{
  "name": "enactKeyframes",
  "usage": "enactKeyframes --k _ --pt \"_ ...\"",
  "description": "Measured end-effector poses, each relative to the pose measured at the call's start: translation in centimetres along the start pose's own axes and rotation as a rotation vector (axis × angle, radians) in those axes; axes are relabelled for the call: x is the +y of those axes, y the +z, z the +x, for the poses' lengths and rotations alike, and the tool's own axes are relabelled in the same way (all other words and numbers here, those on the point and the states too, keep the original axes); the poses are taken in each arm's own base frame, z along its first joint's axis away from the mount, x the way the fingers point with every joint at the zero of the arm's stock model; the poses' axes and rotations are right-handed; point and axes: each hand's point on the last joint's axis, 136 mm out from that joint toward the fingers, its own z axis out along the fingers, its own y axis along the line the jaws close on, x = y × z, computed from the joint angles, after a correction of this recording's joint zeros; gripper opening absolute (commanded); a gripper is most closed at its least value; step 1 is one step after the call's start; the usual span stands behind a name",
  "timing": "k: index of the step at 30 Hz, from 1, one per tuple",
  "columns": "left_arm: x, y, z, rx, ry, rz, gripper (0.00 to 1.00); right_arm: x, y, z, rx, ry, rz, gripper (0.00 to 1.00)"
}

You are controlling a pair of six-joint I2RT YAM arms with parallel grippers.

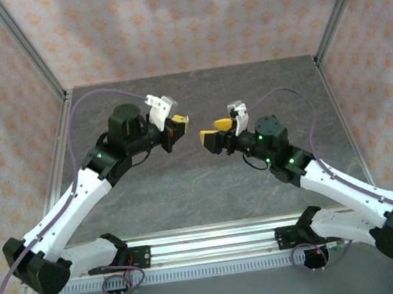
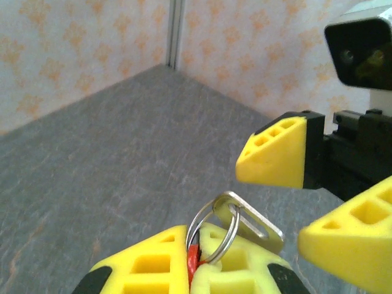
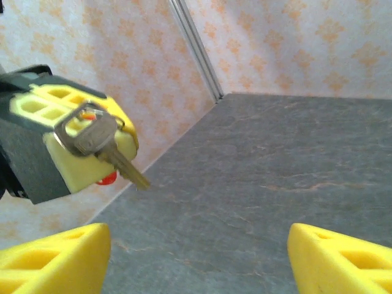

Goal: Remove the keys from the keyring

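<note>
Left end effector (image 2: 196,260): mine, closed tight on the keyring (image 2: 193,262); its red tag is pinched between the two yellow pads at the bottom centre of the left wrist view.
Wire loop (image 2: 208,229): it stands up out of that pinch, and the key is threaded on it.
Key (image 3: 105,142): silvery and hanging free of the pads. It sits at the upper left of the right wrist view, against the face of my left end effector.
Right end effector (image 3: 199,257): mine, jaws spread wide with nothing between them, one yellow finger at each lower corner of its own view.
Deciding relation: the key lies up and to the left of the gap between my right fingers, off the line of that gap and not yet inside it.
Key axis: the head is at the upper left and the blade slants down to the right, its tip pointing toward the lower centre of the right wrist view.
Nearer arm: the right is the only free one, and it sits just beside the left in the top view.
Arm pose: both arms reach in from the bottom corners, wrists facing each other over the middle of the desk (image 1: 209,189), apparently held above it.
Next move, my judgement: shift the right end effector up and left, then close it across the blade.
</note>
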Motion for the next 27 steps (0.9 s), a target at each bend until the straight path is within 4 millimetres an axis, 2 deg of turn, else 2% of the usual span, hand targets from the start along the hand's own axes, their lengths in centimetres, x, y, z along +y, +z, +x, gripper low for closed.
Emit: enactKeyframes --k 2,5,8,11,15,19,27 --pt "0.5 0.5 0.4 0.07 -0.025 -0.018 0.0 -0.3 0.9 0.7 0.031 0.042 -0.025 0.65" --pt "1.0 1.2 2.4 0.201 -0.069 -0.038 0.0 -0.2 1.9 1.8 0.076 0.095 -0.066 0.66" --pt "1.1 1.2 4.8 0.308 -0.106 -0.042 0.0 0.4 1.9 1.8 0.066 0.116 -0.108 0.71" --pt "0.9 0.7 5.9 0.355 -0.122 -0.038 0.0 0.8 1.7 1.1 0.03 0.126 -0.151 0.8" --pt "0.2 0.2 6.0 0.376 -0.135 -0.008 0.0 0.7 1.3 0.3 -0.015 0.148 -0.192 0.85" --pt "-0.6 -0.1 5.1 0.361 -0.138 0.028 0.0 0.9 1.1 -0.3 -0.048 0.164 -0.235 0.86" --pt "-1.6 -0.2 4.6 0.351 -0.167 0.084 0.0 3.0 0.8 -1.8 -0.096 0.161 -0.365 0.85"
